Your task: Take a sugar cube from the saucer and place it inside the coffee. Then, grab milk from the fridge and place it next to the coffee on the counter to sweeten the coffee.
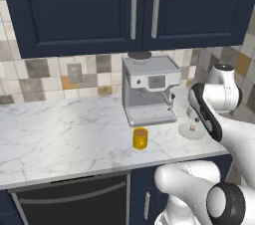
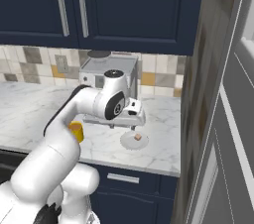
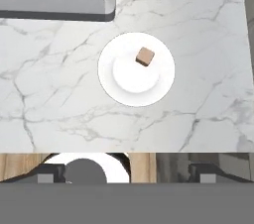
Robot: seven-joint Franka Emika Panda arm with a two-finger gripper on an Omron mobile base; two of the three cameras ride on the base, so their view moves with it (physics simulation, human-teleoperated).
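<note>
Sugar cube (image 3: 145, 56): we see it resting on the saucer (image 3: 114, 89), toward its far right part, untouched.
Saucer: it lies flat on the surface (image 1: 60, 134), right of the coffee (image 1: 140, 138) and just near of the espresso machine (image 1: 149, 89).
Coffee: we find the yellow mug upright on the surface, in front of the machine's drip tray, apart from the saucer.
Pincer (image 2: 133, 119): we see it hanging above the saucer, well clear of the cube; its two tips sit wide apart at the bottom of the hand view, so we read it as released and holding nothing.
Fridge (image 2: 233, 119): it stands at the far right, beside the surface's end.
</note>
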